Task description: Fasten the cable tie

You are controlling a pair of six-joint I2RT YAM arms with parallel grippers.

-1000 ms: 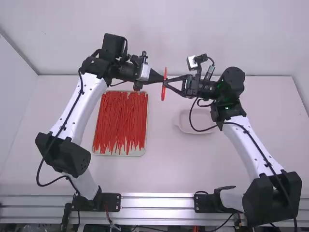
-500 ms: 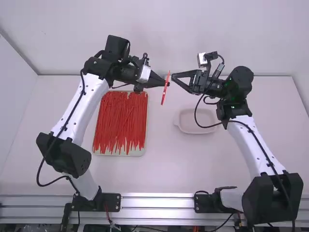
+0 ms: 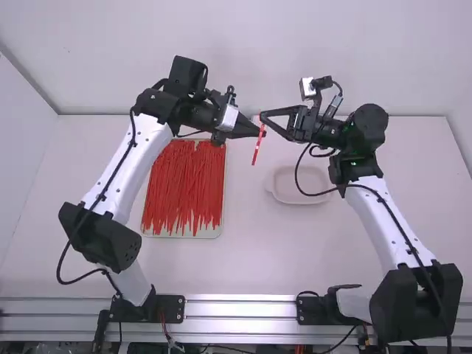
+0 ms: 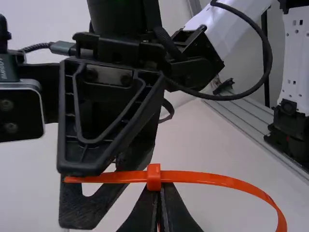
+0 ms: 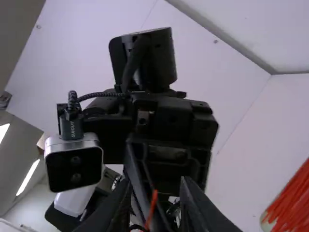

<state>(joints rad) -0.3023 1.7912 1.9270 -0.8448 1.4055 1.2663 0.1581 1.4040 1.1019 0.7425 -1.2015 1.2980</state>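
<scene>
left gripper (image 3: 258,131): pinched closed, raised | right gripper (image 3: 267,120): fingers spread, raised, tips facing the left's

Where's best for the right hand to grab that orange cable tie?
Likely the cable tie at its straight strap end beside the head. The left hand pinches the head, so the right hand should approach opposite it, straddling the thin strap.

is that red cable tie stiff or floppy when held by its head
Probably springy, not limp: the cable tie holds a smooth arc out from the left gripper, pinched at its head. Likely very light; being thin, it may twist in the grip.
</scene>
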